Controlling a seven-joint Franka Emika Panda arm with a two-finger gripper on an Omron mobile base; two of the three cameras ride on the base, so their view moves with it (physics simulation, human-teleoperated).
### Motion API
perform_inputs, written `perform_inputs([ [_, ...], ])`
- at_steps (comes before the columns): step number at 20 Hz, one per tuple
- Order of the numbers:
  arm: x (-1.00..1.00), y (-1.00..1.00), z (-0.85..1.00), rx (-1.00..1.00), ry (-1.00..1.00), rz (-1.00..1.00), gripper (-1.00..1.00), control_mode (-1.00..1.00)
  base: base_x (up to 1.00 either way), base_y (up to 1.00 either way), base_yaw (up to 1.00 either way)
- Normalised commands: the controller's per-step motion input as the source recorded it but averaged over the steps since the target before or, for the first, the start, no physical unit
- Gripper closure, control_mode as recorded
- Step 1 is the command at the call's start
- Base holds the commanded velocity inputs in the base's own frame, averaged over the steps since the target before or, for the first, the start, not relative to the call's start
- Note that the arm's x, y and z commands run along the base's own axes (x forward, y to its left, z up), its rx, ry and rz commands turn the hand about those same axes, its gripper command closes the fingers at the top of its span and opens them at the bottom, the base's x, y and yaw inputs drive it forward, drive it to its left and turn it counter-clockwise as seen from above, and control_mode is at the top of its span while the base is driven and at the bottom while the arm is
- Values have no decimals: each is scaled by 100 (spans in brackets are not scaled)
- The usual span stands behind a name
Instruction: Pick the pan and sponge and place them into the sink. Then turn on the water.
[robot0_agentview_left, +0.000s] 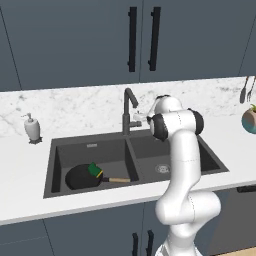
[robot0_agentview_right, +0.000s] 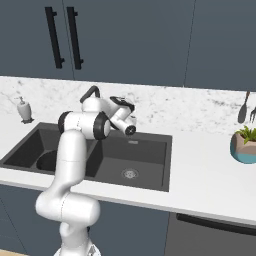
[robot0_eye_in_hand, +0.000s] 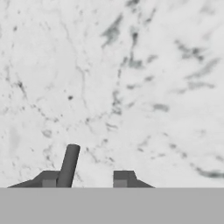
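pan (robot0_agentview_left: 82, 176) sits in left basin of sink (robot0_agentview_left: 55, 165), sponge (robot0_agentview_left: 94, 170) on its rim near the wooden handle, both well below and left of pincer (robot0_eye_in_hand: 85, 177). pincer is up at faucet (robot0_agentview_left: 128, 112) behind the basin divider; hand view shows a dark rod, the faucet lever (robot0_eye_in_hand: 68, 166), right against one fingertip (robot0_eye_in_hand: 49, 178), other fingertip apart from it. jaws narrowed, cannot tell if they actually grip the lever. marble backsplash (robot0_eye_in_hand: 131, 78) close ahead of the hand. right basin open with bare drain (robot0_agentview_right: 129, 173). soap dispenser (robot0_agentview_left: 32, 127) far left on counter (robot0_agentview_left: 20, 200), plant pot (robot0_agentview_right: 244, 145) far right, both well clear.
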Motion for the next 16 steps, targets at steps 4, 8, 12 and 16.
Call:
perform_inputs([
  [4, 0, -81, -5, 7, 17, 0, 100, -100, 0, 0, 0],
  [8, 0, -88, -10, 7, 16, 0, 100, -100, 0, 0, 0],
  [12, 0, -78, -22, 5, 13, 0, 100, -100, 0, 0, 0],
  [16, 0, -64, -34, 1, 12, 0, 100, -100, 0, 0, 0],
])
